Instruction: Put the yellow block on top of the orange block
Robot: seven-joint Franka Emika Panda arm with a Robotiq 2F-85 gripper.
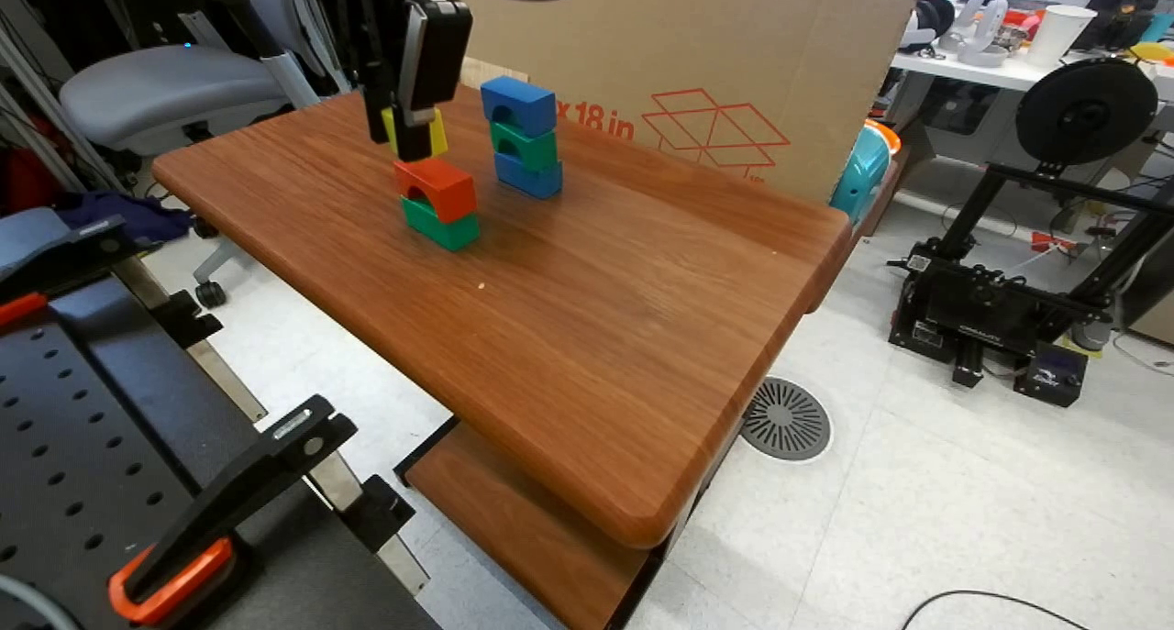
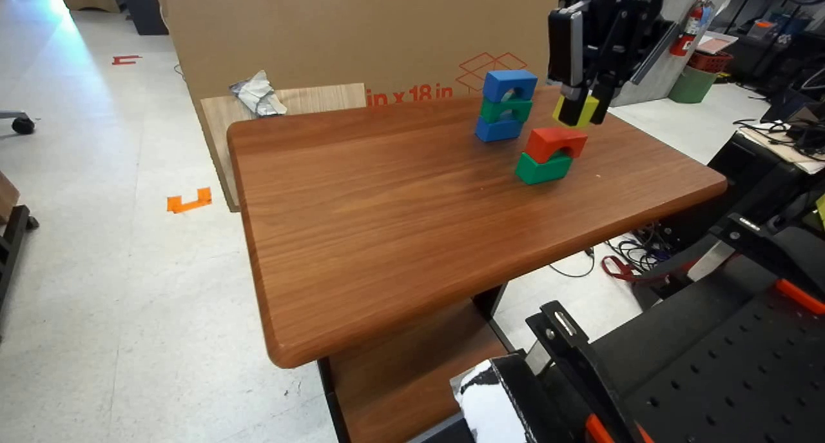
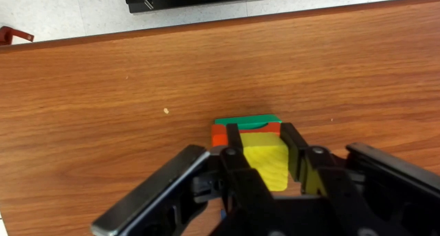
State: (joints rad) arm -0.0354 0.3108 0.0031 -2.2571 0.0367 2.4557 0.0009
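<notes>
Yellow block [image 3: 266,162] in jaws, one orange [image 1: 448,182], two green [image 1: 445,227], two blue [image 1: 527,105]

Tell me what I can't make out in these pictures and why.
Bright yellow cube: in an exterior view, the black two-fingered gripper covers its middle.
Orange-red arched block: in the wrist view, mostly hidden by the yellow cube and gripper.
Stack of blue and green blocks: in the wrist view, the gripper hides all but a blue sliver.
Gripper's top: cut off by the upper edge in both exterior views.
</notes>
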